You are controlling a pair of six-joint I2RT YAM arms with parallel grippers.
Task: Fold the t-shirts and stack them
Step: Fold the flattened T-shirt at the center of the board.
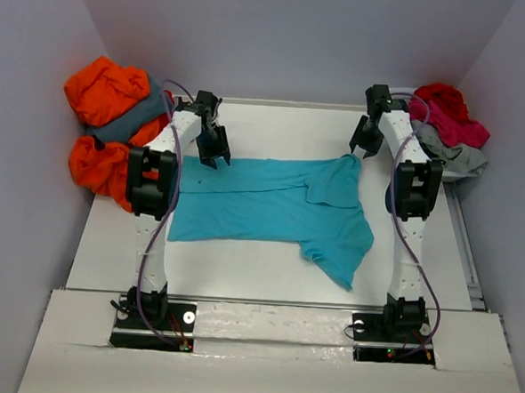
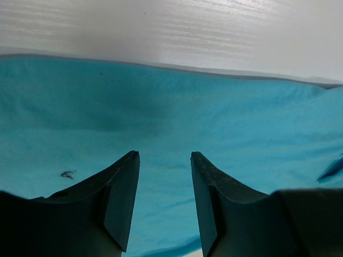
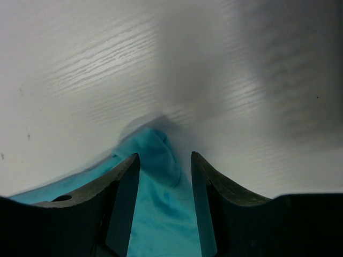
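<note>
A turquoise t-shirt (image 1: pixel 271 206) lies spread across the middle of the table, partly folded lengthwise, one sleeve hanging toward the near right. My left gripper (image 1: pixel 214 149) hovers open over the shirt's far left edge; the turquoise cloth (image 2: pixel 161 118) fills its wrist view under the spread fingers. My right gripper (image 1: pixel 362 142) is open over the shirt's far right corner, and a bunched tip of the cloth (image 3: pixel 155 155) lies between its fingers without being pinched. Orange and slate grey t-shirts (image 1: pixel 107 107) are piled at the far left. Red, pink and light grey t-shirts (image 1: pixel 450 123) are piled at the far right.
The white table (image 1: pixel 240 266) has grey walls on three sides. Both shirt piles sit off the table's far corners. A rail (image 1: pixel 465 244) runs along the table's right edge.
</note>
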